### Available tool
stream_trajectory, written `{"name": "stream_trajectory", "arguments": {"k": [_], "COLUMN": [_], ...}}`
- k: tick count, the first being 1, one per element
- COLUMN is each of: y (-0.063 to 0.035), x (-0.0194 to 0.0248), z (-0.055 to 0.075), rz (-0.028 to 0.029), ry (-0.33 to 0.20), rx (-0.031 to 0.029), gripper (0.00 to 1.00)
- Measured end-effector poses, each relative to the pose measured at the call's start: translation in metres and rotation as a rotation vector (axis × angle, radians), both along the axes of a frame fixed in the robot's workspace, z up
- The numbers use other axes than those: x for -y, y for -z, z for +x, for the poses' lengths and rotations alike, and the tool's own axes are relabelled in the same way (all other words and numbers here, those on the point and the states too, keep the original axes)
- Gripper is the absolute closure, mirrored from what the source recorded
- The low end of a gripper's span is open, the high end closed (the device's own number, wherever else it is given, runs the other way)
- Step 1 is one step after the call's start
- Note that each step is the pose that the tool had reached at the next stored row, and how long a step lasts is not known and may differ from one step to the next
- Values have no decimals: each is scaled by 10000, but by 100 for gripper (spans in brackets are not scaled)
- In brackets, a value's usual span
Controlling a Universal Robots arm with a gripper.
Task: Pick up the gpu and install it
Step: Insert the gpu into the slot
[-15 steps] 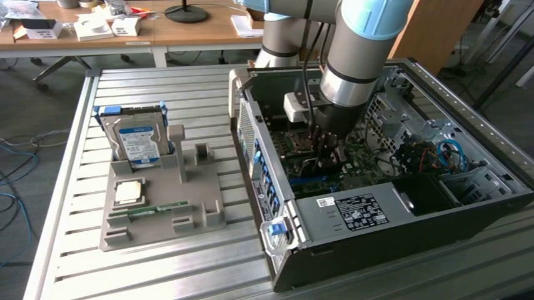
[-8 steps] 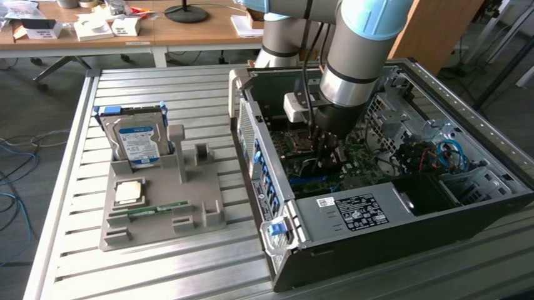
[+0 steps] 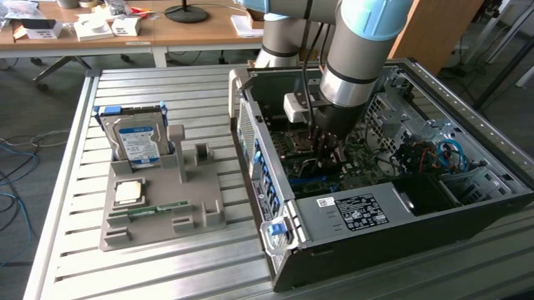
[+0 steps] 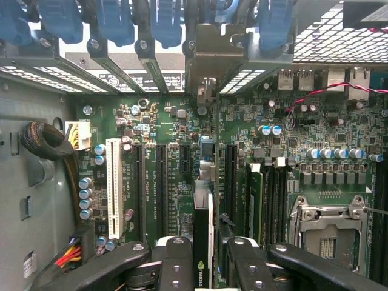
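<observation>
The gpu (image 4: 203, 242), seen edge-on in the wrist view as a thin dark card with a small logo on its near end, stands upright between the two black fingers (image 4: 176, 267), which are clamped on it from either side; the gripper (image 4: 204, 270) holds it directly above the green motherboard (image 4: 182, 176), in line with the long dark expansion slots (image 4: 162, 182) and beside the white slot (image 4: 114, 185). Its far end reaches toward the metal bracket openings at the rear wall of the case, where blue retaining clips (image 4: 163, 21) sit in a row. To one side of the card lie memory sticks (image 4: 267, 194) in their sockets and the bare silver processor socket (image 4: 327, 227); to the other, a braided black cable bundle (image 4: 48, 142) runs down the case wall. In the exterior view the arm (image 3: 359, 56) reaches down into the open computer case (image 3: 376, 175), which lies on its side on the slatted metal tabletop (image 3: 167, 269), and the gripper (image 3: 321, 147) is low over the motherboard. On the exterior view's left, well apart from the case, a grey holder tray (image 3: 159, 206) carries a hard drive (image 3: 137, 140) with a blue-white label standing upright, a processor chip (image 3: 129, 192) lying flat and a narrow green memory stick (image 3: 150, 211). Beyond the tabletop stands a wooden desk (image 3: 200, 31) with small boxes.
</observation>
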State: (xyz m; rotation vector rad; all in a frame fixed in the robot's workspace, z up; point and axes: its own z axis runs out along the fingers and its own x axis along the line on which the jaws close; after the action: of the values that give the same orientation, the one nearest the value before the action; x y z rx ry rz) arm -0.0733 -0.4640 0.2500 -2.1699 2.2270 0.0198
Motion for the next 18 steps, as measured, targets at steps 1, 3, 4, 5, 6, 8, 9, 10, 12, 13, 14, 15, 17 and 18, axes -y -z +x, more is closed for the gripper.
{"name": "stream_trajectory", "arguments": {"k": [1,3,4,5,6,8,9,10,12,13,14,15,17,18], "y": [0,0,0,0,0,0,0,0,0,0,0,0,0,0], "x": [0,0,0,0,0,0,0,0,0,0,0,0,0,0], "z": [0,2,5,8,12,14,14,15,15,16,15,15,15,15], "rz": [0,1,1,1,0,0,0,1,0,0,0,0,0,0], "ry": [0,1,1,0,0,2,2,1,0,0,2,2,2,3], "rx": [1,-1,-4,-9,-14,-18,-19,-19,-19,-19,-19,-19,-19,-18], "gripper": [74,74,74,74,74,74,74,74,74,74,74,74,74,74]}}
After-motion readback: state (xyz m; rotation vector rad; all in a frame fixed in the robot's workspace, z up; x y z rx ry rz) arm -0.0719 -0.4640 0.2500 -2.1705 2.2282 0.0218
